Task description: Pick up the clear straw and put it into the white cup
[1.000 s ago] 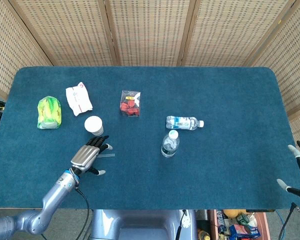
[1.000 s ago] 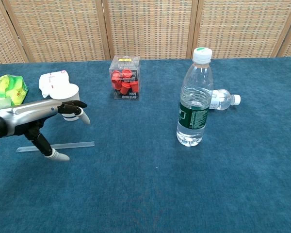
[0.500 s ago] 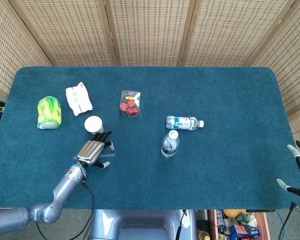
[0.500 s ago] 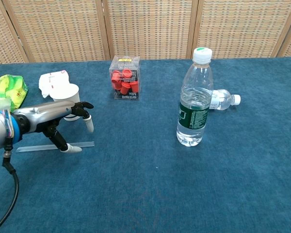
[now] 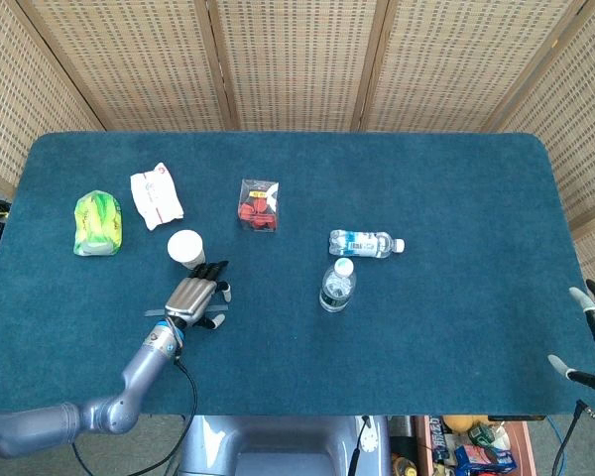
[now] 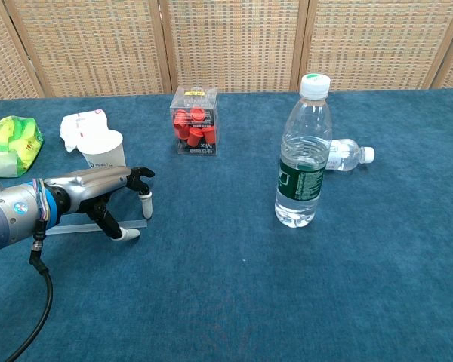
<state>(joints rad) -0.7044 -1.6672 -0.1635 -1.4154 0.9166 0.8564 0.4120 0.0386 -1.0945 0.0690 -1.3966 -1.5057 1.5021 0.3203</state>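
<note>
The clear straw (image 6: 77,227) lies flat on the blue table, just in front of the white cup (image 6: 104,149). My left hand (image 6: 115,190) hovers low over the straw's right half with its fingers spread. The thumb tip touches the cloth on the near side of the straw, and a fingertip (image 6: 146,204) points down on the far side. Nothing is lifted. From above, the left hand (image 5: 198,295) sits just below the white cup (image 5: 185,247), and a short piece of the straw (image 5: 155,314) shows to its left. My right hand (image 5: 594,339) hangs open off the table's right edge.
An upright water bottle (image 6: 305,153) stands mid-table, with a second bottle (image 6: 346,154) lying behind it. A clear box of red caps (image 6: 194,121) is at the back. A white packet (image 6: 79,126) and a green bag (image 6: 13,143) lie beside the cup.
My left hand has slid forward and to the right along the straw and dropped lower, so the cup now shows behind it. The straw has stayed put, and the right hand has not moved.
</note>
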